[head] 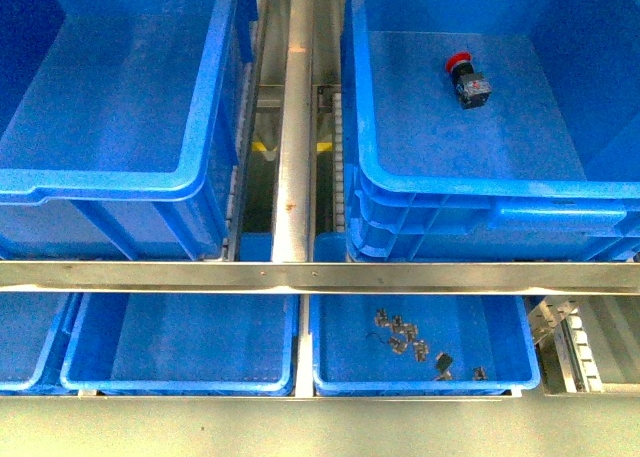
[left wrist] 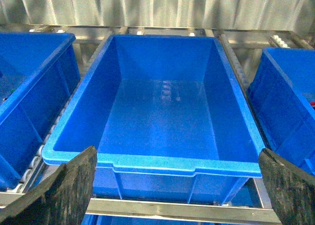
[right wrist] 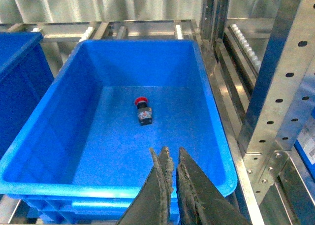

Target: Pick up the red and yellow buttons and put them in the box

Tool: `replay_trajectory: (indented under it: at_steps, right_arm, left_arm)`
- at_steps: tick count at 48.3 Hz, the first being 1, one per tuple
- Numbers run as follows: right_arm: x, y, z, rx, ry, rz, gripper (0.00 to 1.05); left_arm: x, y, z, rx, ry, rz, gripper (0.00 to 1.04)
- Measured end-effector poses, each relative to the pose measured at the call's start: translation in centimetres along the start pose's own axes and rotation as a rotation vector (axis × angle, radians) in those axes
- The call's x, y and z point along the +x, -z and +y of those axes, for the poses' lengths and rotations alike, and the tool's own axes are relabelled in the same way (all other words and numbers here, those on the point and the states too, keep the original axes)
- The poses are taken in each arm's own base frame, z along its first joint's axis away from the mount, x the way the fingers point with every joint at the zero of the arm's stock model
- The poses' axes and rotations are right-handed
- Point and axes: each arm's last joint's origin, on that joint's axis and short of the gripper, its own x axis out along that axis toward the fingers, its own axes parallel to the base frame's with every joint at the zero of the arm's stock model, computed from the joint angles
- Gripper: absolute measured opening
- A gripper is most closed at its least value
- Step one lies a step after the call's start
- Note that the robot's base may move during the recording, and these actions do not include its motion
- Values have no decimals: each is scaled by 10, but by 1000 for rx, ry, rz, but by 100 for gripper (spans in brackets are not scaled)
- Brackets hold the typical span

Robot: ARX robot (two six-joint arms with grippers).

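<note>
Since nothing is being carried, the right gripper (right wrist: 171,151) is seen pinched almost shut above the near rim of the box (right wrist: 98,184). The left gripper (left wrist: 177,150) is spread wide before an empty crate (left wrist: 172,164), likely ready to grab. Deeper in the box, the red button (right wrist: 142,109) is laid on its side. No yellow button is seen.

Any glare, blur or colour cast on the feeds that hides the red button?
Front view: heavy blue cast, slightly soft, but the red button stands out in the right crate. Left wrist view: faint glare on the floor of the left crate, left fingers blurred. Right wrist view: button small but clear, right fingers out of focus.
</note>
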Motion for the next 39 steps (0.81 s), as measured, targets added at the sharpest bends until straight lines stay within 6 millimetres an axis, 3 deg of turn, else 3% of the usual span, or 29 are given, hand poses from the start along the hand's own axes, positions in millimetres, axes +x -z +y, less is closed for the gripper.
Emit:
replay_trajectory:
  at_steps: [39]
  right_arm:
    - [-31, -9, 0, 0, -1, -32, 4]
  left_arm:
    - [0, 0, 0, 0, 0, 0, 97]
